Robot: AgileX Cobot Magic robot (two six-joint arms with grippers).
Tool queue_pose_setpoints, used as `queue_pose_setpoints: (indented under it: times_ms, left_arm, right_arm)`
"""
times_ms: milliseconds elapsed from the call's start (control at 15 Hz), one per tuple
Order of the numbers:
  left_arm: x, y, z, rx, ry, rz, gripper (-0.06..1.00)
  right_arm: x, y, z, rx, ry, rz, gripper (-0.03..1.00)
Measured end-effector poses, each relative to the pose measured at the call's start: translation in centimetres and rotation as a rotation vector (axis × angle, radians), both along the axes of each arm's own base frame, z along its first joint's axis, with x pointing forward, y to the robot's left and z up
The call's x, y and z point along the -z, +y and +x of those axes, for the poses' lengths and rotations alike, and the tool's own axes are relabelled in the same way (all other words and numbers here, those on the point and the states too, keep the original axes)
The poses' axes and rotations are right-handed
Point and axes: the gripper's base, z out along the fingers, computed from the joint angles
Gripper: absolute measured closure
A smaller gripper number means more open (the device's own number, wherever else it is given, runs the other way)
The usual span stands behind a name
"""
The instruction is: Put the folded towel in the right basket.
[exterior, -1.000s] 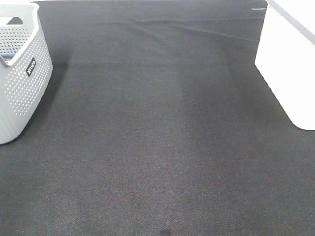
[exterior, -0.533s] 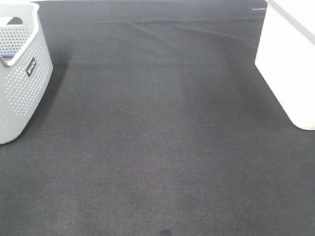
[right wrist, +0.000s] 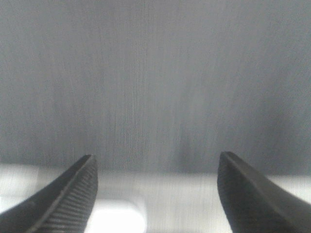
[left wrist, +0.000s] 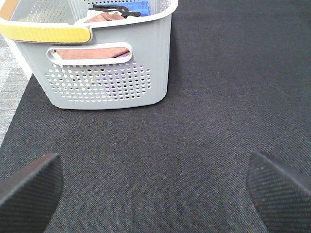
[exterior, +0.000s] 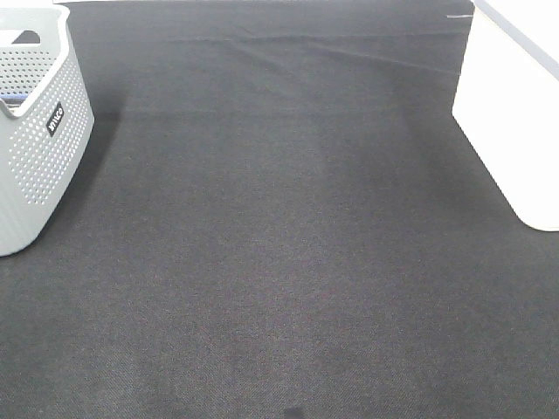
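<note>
- Dark woven cloth covers the whole table in the high view, with a few soft creases along the far edge and nothing lying on the open middle.
- Grey perforated plastic basket sits at the far left of the high view, partly cut off by the frame, with a small black label on its side.
- Plain white box-like container sits at the far right edge, also cut off; can't see inside it from here.
- Left wrist view looks right at that grey basket: yellow-tan handle on the rim, and inside there's a folded reddish-brown towel showing through the handle slot, plus a blue cloth and some black thing at the far end.
- Left gripper is spread wide, holding nothing, both black fingertips over bare cloth, well short of the basket.
- Right gripper is also spread apart and empty; its view is blurry, just grey cloth and a pale strip near the fingertips.
- Neither arm shows up in the high view.
</note>
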Motion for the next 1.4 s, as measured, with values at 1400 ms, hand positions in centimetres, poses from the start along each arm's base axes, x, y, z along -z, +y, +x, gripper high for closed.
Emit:
queue_pose_setpoints:
  times_ms: [1400]
  left_arm:
    - [0.0,0.0,0.0,0.0,0.0,0.0,-0.03]
  right_arm:
    - [-0.8,0.0,-6.1,0.007,-0.393,-0.027,0.31]
